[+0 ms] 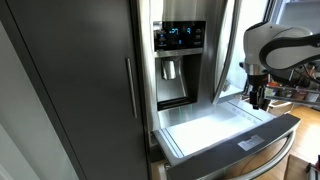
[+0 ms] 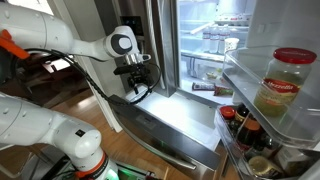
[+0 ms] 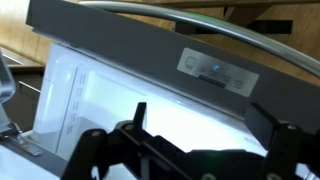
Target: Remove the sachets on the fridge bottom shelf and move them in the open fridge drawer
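Kitchen with a wooden floor; a stainless-steel fridge stands open. The sachets point(image 2: 205, 88), small flat packets, lie on the bottom shelf just behind the fridge drawer point(image 2: 165, 118). The drawer is wide and shallow, glossy white inside, with a brushed-steel front and a curved bar handle point(image 3: 240, 31). Above its side hangs the black gripper point(image 2: 135, 88), fingers spread, empty.

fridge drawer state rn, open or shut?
Open. In both exterior views the fridge drawer is pulled out, its bright white inside exposed.
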You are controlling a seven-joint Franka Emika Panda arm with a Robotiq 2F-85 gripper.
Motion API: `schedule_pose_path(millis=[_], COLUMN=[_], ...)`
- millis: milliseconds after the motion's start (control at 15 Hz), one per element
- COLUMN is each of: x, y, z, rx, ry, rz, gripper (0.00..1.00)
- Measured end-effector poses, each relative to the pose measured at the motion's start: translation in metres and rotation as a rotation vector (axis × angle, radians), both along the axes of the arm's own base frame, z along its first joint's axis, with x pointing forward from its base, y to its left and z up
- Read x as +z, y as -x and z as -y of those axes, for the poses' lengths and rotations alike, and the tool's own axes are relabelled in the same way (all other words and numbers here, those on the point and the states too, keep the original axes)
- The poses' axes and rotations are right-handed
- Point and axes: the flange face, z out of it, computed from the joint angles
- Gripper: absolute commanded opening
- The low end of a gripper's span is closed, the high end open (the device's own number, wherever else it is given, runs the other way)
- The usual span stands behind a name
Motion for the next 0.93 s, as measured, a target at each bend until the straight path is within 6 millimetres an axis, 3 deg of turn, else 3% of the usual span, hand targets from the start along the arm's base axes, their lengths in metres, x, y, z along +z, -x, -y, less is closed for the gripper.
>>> schedule_pose_path(millis=[267, 933], x=[0.01, 0.013], y=[-0.002, -0.007], z=[0.07, 0.079], rx=[-0.08, -0.097], ry=[0.035, 0.039], rz=[0.141, 0.158], gripper=[1.0, 1.0])
